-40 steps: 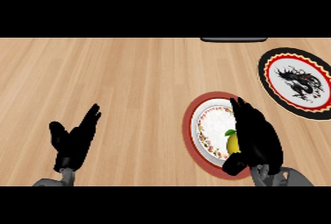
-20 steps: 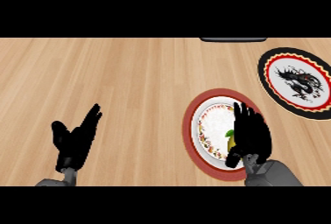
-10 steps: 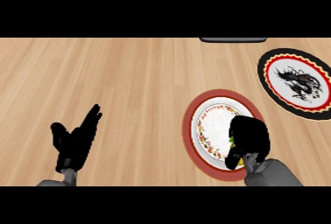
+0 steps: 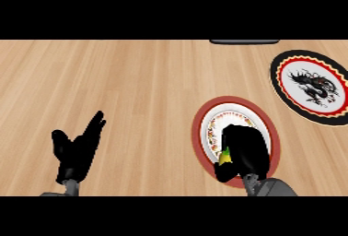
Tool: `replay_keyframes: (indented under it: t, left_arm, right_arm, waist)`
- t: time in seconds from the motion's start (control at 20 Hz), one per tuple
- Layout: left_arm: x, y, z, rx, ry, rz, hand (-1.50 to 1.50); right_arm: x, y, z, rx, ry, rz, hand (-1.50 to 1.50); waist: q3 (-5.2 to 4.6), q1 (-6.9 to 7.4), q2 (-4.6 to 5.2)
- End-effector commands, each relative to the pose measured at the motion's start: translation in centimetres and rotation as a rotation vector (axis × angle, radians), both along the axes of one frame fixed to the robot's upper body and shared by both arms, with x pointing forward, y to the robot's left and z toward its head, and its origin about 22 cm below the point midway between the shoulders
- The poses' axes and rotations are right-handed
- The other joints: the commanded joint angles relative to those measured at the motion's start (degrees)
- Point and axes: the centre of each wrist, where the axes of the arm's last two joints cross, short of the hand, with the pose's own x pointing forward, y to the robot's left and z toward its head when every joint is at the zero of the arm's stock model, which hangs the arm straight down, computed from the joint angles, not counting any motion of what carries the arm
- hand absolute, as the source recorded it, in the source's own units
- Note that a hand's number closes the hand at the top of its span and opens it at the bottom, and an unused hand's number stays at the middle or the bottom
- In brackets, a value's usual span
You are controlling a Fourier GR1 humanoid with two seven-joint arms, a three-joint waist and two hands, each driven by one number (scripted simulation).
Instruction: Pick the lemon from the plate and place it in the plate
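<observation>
Lemon [image 4: 223,157] lower right of frame, on red-rimmed plate [image 4: 231,98], mostly hidden under right hand [image 4: 246,150], fingers curled round it. Left hand [image 4: 76,152] lower left, fingers spread, resting. Risk: round fruit slipping out mid-lift, missing black-rimmed plate [image 4: 277,78] upper right.
</observation>
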Motion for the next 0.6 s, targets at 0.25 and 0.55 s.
replay_keyframes:
  t: [0.25,0.55]
  left_arm:
    - [-1.0,-0.9,-1.2,-0.008,0.048,-0.006,0.0]
    - [-0.3,0.7,-1.5,0.006,0.036,0.011,0.0]
  right_arm:
    - [-2.1,1.1,4.7,0.32,-0.496,0.086,1.5]
    - [-2.9,-2.9,4.5,0.477,-0.631,-0.118,1.5]
  waist:
    - [-0.21,-0.21,0.18]
    - [-0.18,-0.41,0.4]
